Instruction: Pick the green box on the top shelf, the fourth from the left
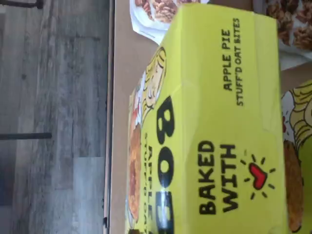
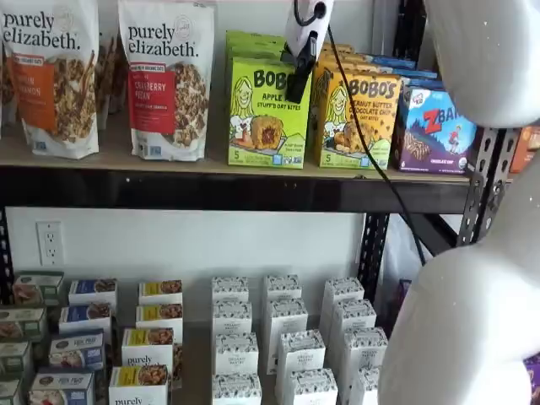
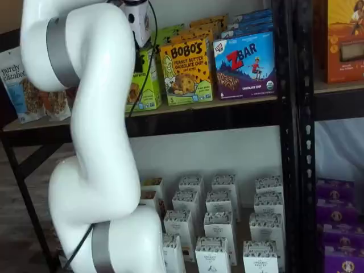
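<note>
While the gripper hangs at the upper right corner of the green box, the worry is the yellow-orange Bobo's carton just beside that box: a finger landing on the seam could shove or catch the wrong carton. Only a dark finger seen side-on shows, so I cannot tell how the jaws stand. On the top shelf, the green box stands upright, directly below and behind the jaws, ungrasped as far as I can judge.

White arm — hiding green box
</note>
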{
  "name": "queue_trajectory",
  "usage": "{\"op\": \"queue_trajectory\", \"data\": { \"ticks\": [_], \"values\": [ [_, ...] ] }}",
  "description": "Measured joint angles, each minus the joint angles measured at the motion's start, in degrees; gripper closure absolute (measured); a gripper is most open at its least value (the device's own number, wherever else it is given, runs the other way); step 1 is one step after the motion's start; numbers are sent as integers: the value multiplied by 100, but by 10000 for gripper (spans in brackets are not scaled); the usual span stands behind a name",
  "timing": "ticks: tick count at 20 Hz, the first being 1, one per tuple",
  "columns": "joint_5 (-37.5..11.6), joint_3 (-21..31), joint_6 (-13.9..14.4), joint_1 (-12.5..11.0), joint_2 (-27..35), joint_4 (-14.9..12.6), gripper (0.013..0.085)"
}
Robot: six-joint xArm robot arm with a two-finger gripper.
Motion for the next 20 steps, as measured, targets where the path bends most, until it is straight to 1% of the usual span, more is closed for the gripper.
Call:
{"op": "queue_trajectory", "data": {
  "ticks": [1,2,3,4,6,12,20],
  "values": [
    [2,-5,4,4,2,-15,210],
    [8,-15,5,5,5,-20,210],
    [15,-26,5,5,9,-20,250],
    [22,-35,5,4,13,-16,250],
    [45,-62,5,0,21,-13,330],
    [264,-223,14,6,95,-91,330],
    [345,-273,18,9,94,-149,330]
  ]
}}
